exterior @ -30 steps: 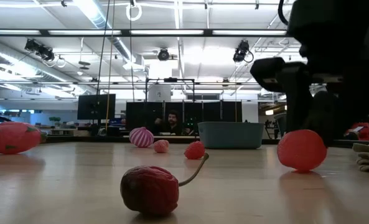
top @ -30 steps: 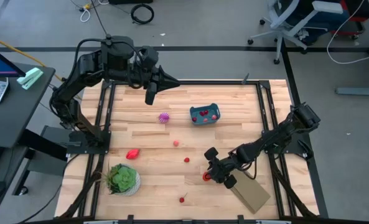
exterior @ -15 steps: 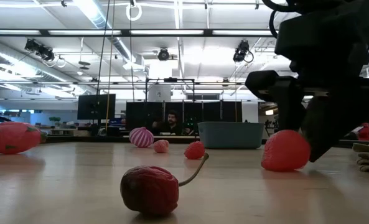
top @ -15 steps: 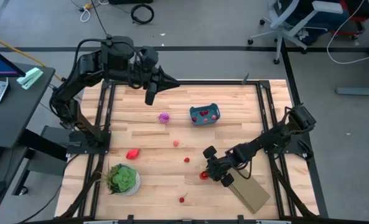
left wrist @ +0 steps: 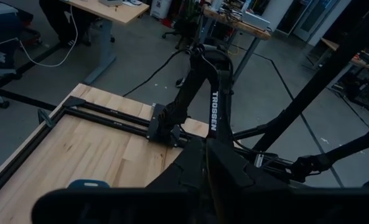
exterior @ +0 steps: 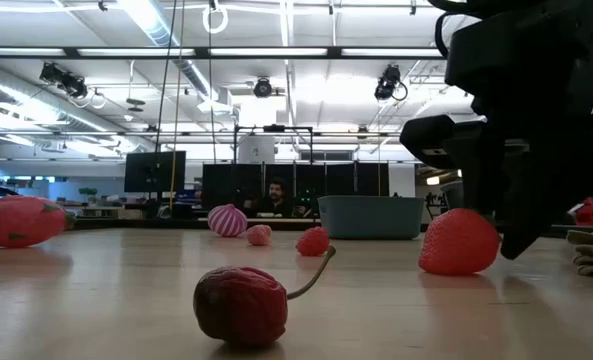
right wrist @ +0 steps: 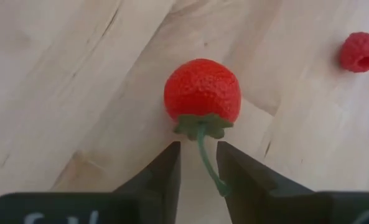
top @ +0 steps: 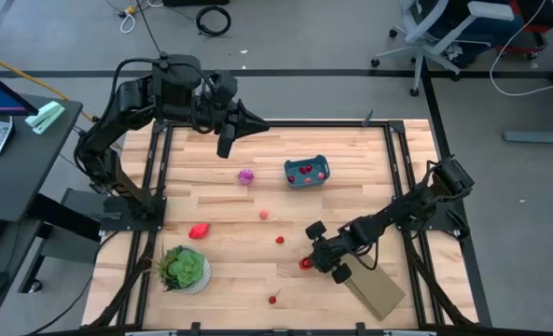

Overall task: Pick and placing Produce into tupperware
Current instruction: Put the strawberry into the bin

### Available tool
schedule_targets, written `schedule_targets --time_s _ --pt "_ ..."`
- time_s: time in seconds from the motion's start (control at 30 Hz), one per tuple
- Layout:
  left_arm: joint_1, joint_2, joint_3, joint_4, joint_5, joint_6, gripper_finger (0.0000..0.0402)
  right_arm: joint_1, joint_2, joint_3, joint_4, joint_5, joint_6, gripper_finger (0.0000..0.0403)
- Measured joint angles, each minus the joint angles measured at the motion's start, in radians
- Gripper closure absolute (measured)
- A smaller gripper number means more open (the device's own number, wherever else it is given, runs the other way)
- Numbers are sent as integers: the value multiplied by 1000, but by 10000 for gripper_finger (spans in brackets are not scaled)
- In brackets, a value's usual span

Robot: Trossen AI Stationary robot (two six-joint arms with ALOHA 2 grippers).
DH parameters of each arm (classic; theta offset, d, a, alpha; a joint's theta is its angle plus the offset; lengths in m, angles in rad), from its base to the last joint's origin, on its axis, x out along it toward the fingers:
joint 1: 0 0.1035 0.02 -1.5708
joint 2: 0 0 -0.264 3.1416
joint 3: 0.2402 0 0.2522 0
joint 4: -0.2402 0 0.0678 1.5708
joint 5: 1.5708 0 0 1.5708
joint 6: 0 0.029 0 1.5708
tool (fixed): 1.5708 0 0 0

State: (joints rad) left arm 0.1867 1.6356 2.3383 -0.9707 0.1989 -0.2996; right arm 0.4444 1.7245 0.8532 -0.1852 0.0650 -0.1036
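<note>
Right end effector (top: 315, 263) sits low over the front-right part of the bench (top: 341, 201), just beside the flat tan block (top: 376, 290). Its fingers (right wrist: 161, 169) are apart with a narrow gap, and the green stem of a red strawberry (right wrist: 202, 90) lies in that gap; the berry itself rests on the wood just past the fingertips and is not clamped. In the low view the same strawberry (exterior: 459, 241) stands on the bench surface with the dark end effector directly beside it. A raspberry (right wrist: 361, 51) lies on the wood a little apart from the strawberry. Left end effector (top: 259, 121) is held above the rear-left of the bench, well apart from all produce; its fingers are together. The teal tupperware (top: 306, 173) stands at the rear centre-right of the bench with small red pieces inside. A spiky purple piece (top: 247, 175) lies just to its left. A larger red piece (top: 199, 230) lies near the left edge, beside the potted green plant (top: 184, 269). Small red pieces lie at mid-bench (top: 280, 240), and a dark cherry with stem (exterior: 242, 304) lies near the front edge.
</note>
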Motion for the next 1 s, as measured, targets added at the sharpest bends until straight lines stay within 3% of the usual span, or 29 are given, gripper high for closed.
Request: schedule_targets --time_s 1.0 --pt "0 0 0 -1 0 -1 376 4 -6 65 -57 -6 -8 309"
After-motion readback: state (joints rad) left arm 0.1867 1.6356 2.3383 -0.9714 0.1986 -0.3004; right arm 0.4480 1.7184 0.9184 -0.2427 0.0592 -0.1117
